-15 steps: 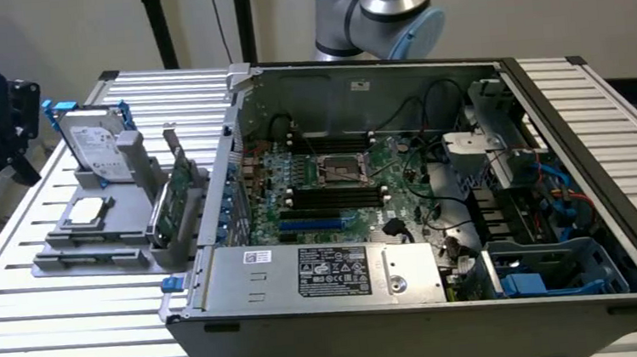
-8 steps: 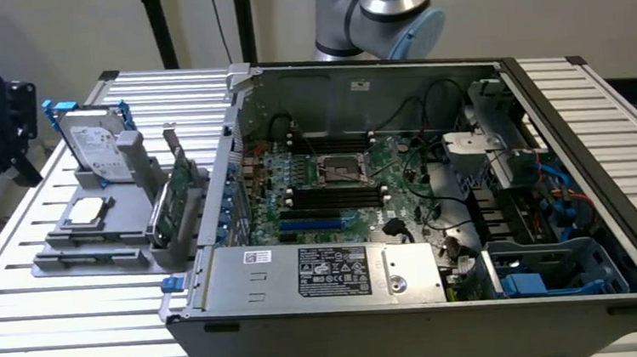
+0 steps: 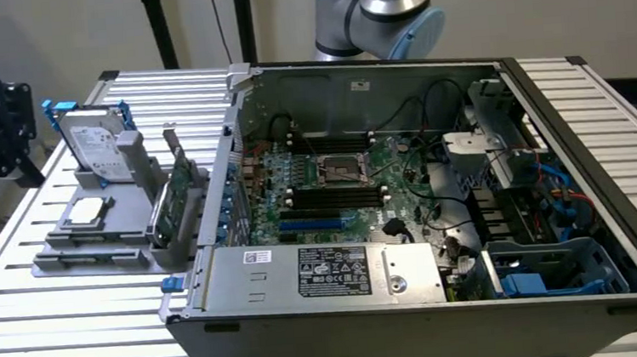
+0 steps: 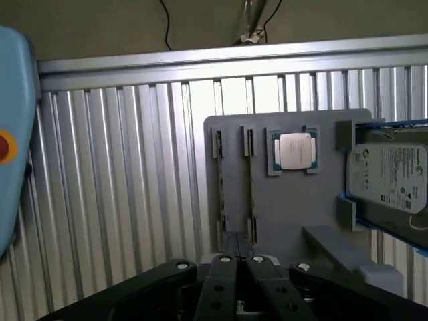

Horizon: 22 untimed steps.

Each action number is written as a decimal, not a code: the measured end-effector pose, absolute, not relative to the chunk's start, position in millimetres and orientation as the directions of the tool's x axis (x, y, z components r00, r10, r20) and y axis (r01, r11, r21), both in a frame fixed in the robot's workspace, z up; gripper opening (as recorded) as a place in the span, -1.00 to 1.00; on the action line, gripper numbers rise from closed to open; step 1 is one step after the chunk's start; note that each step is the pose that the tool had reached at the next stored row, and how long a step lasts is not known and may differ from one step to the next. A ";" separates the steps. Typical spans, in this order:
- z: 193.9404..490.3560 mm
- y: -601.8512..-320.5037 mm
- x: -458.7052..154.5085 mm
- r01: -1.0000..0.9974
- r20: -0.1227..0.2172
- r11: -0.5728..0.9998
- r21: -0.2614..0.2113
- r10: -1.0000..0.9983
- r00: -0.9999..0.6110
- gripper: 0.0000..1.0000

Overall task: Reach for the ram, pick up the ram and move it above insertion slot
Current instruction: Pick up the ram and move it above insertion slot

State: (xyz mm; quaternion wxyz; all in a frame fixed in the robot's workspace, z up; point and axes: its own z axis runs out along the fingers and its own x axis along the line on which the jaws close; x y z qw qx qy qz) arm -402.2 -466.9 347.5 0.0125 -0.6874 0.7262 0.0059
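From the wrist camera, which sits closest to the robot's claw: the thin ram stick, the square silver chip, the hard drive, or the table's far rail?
1. Thin green ram stick, in the grey holder's slot ahead of the gripper.
2. Square silver processor chip, mid-holder, and boxy silver hard drive at its end: too close to call.
3. Aluminium table's far rail, beyond the holder.

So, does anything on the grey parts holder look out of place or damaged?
Nothing stands out. On the grey plastic holder, the thin ram stick sits straight in its slot, the square silver processor lies flat in its recess, and the silver hard drive sits in its bracket.
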 end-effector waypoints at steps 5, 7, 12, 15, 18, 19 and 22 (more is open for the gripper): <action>347.1 -466.8 -400.0 -1.000 -0.028 0.011 -0.012 -1.000 -0.011 -0.79; 347.2 -466.5 -398.7 -1.000 -0.028 0.010 -0.012 -1.000 -0.010 -0.79; 345.0 -466.5 -398.3 -1.000 -0.028 0.010 -0.012 -1.000 -0.010 -0.52; 339.6 -466.4 -398.3 -1.000 -0.028 0.010 -0.013 -1.000 -0.010 -0.28; 334.0 -466.3 -398.5 -1.000 -0.028 0.010 -0.014 -1.000 -0.010 -0.05; 332.2 -466.3 -398.5 -1.000 -0.028 0.010 -0.014 -1.000 -0.010 -0.05; 326.9 -466.3 -398.6 -1.000 -0.028 0.010 -0.014 -1.000 -0.010 0.08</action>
